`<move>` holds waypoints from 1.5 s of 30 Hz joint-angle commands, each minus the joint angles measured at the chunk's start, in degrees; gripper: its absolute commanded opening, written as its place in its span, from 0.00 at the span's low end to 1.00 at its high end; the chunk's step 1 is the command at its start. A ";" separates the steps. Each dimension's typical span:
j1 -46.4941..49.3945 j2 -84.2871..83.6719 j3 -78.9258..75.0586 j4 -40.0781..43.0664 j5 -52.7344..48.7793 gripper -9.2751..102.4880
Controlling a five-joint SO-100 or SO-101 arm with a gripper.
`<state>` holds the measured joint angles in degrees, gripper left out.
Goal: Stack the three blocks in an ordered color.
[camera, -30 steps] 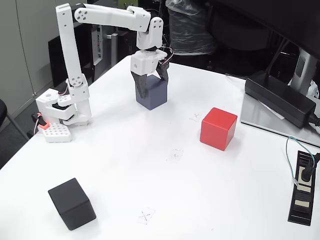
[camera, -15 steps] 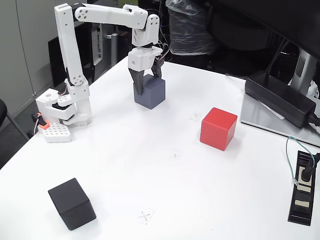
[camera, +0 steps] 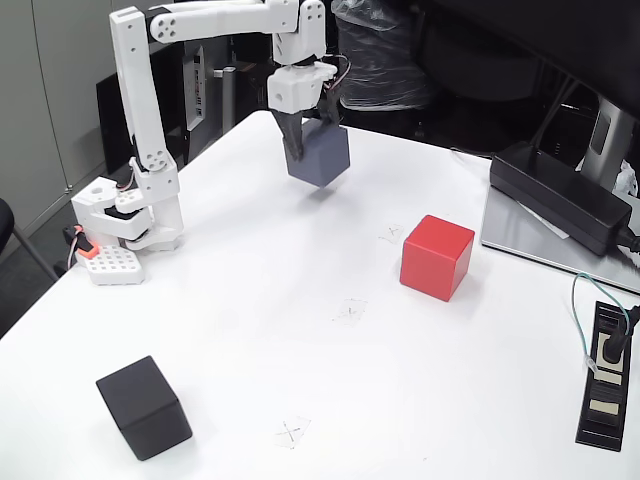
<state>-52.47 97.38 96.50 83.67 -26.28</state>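
In the fixed view, my gripper (camera: 308, 138) is shut on the slate blue-grey block (camera: 320, 157), which hangs tilted above the far part of the white table (camera: 300, 330). The red block (camera: 436, 257) rests on the table to the right of centre, well below and right of the held block. The black block (camera: 144, 407) sits near the front left corner, far from the gripper.
The arm's white base (camera: 125, 215) stands at the left edge with a small white and orange holder (camera: 107, 264) beside it. A long black power brick (camera: 565, 196) lies on a grey plate at the right. A black power strip (camera: 605, 374) with a cable sits at the right edge.
The gripper has lifted the blue-grey block off the table and carried it up and slightly right; the block now tilts in the air. The red and black blocks have not moved.
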 commanded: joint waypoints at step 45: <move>36.12 -26.19 -44.30 6.50 0.88 0.13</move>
<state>-16.61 71.19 54.49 90.44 -25.93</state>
